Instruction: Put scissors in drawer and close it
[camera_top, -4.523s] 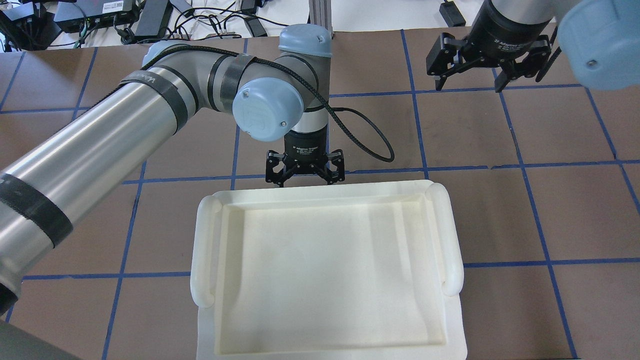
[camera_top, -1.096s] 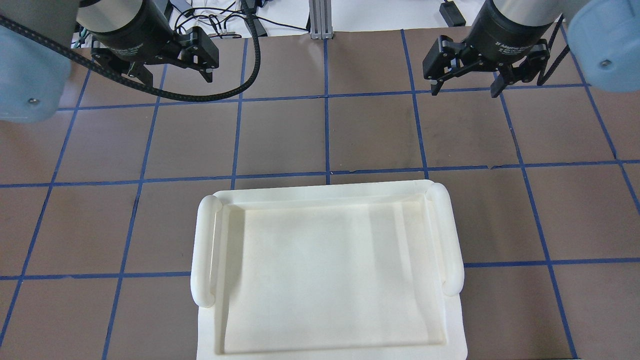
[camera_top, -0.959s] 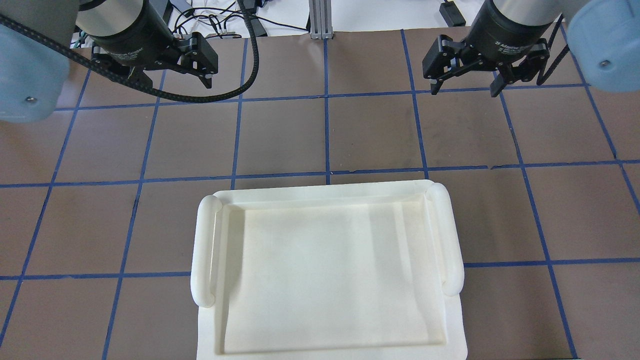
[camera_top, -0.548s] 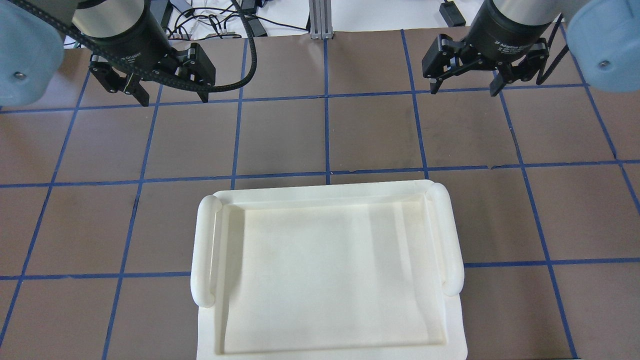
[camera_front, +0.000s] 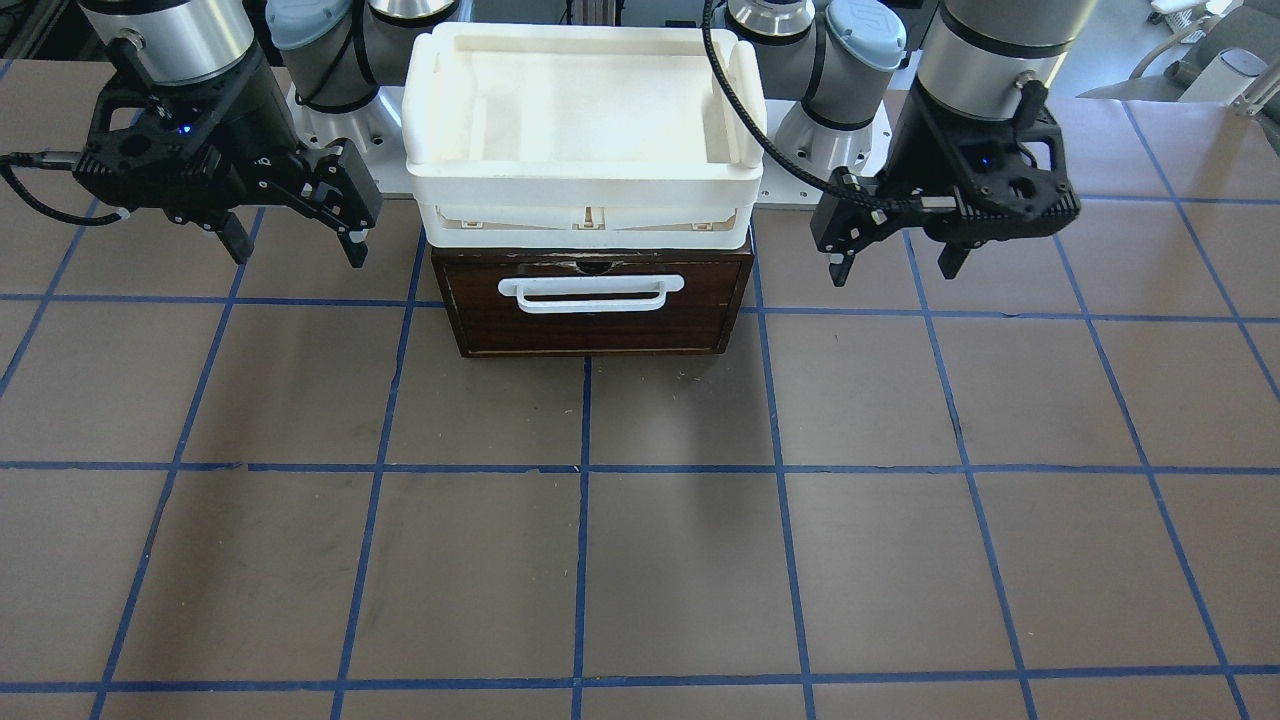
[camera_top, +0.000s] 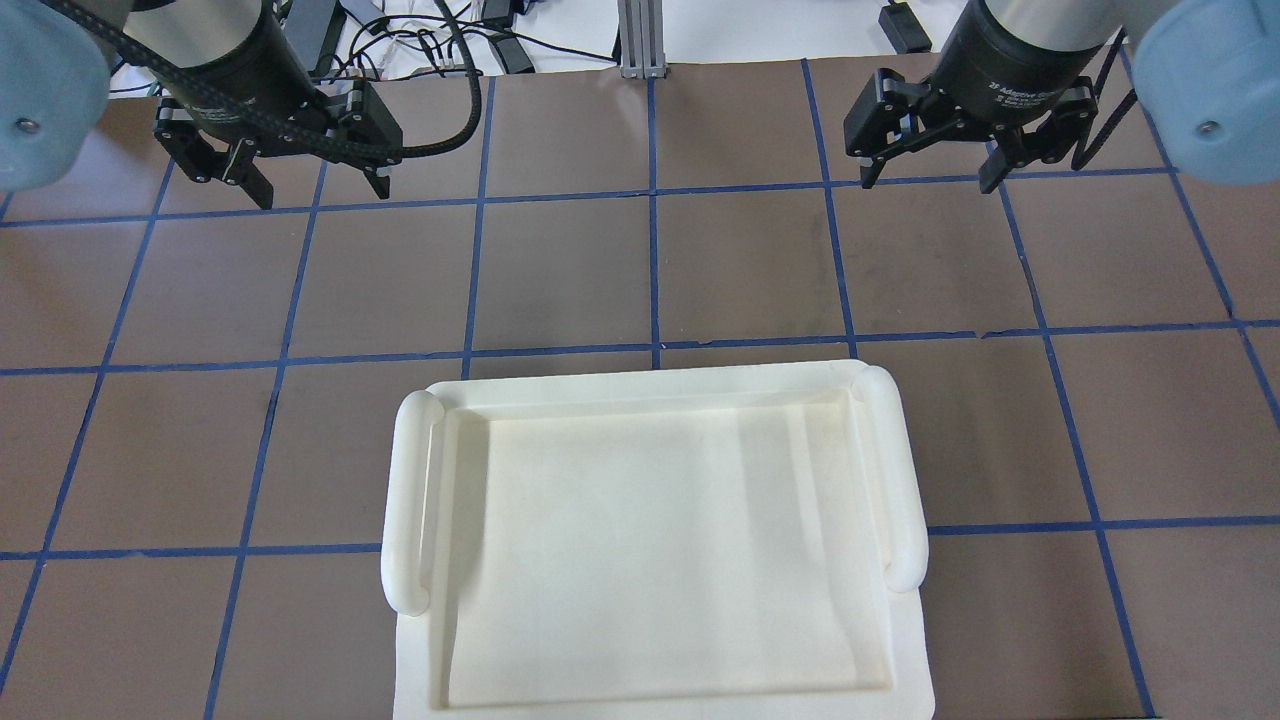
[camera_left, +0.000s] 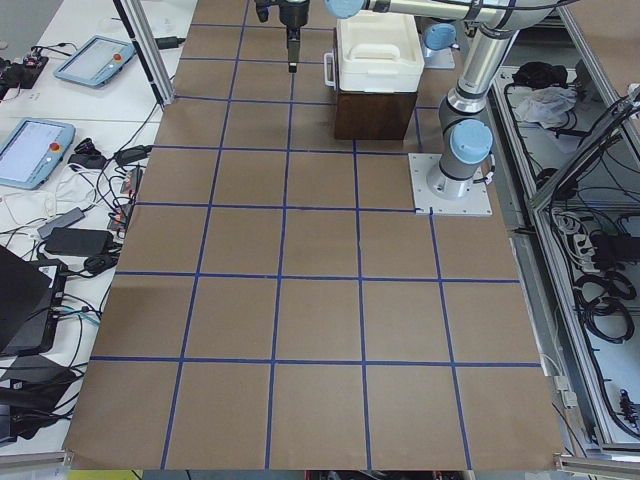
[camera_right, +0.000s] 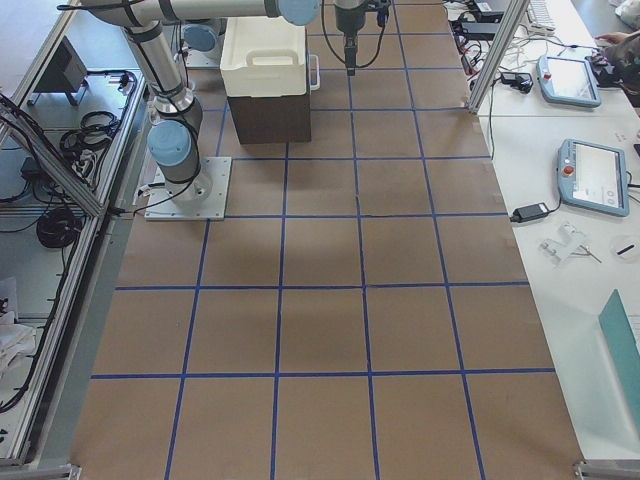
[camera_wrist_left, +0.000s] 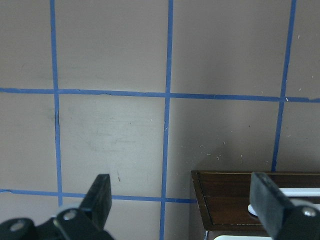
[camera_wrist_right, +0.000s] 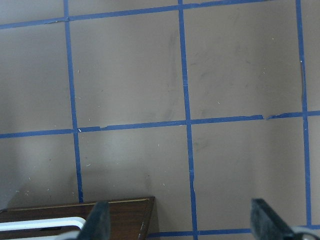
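Note:
The drawer (camera_front: 590, 322) shows its dark brown front and white bar handle (camera_front: 590, 293), and it sits flush in its box under a white tray, so it looks pushed in. The scissors are out of view in every frame. My left gripper (camera_front: 893, 268) (camera_top: 322, 192) hangs open above the table, to one side of the drawer. My right gripper (camera_front: 298, 252) (camera_top: 928, 182) hangs open on the other side. Neither holds anything. In the left wrist view the open gripper (camera_wrist_left: 182, 200) has a corner of the drawer (camera_wrist_left: 235, 197) beside it. The right wrist view likewise shows an open gripper (camera_wrist_right: 181, 220) and a drawer (camera_wrist_right: 115, 212) corner.
The white tray (camera_top: 650, 540) (camera_front: 585, 215) with two side handles rests on top of the drawer's box and hides it from above. Brown table squares with blue tape lines spread in front of the drawer. Cables and power bricks (camera_top: 400, 40) lie past the far edge.
My left arm has pulled back from the drawer front by the tray's far edge to the far left of the table, then drifted a little further left. The right arm has not moved.

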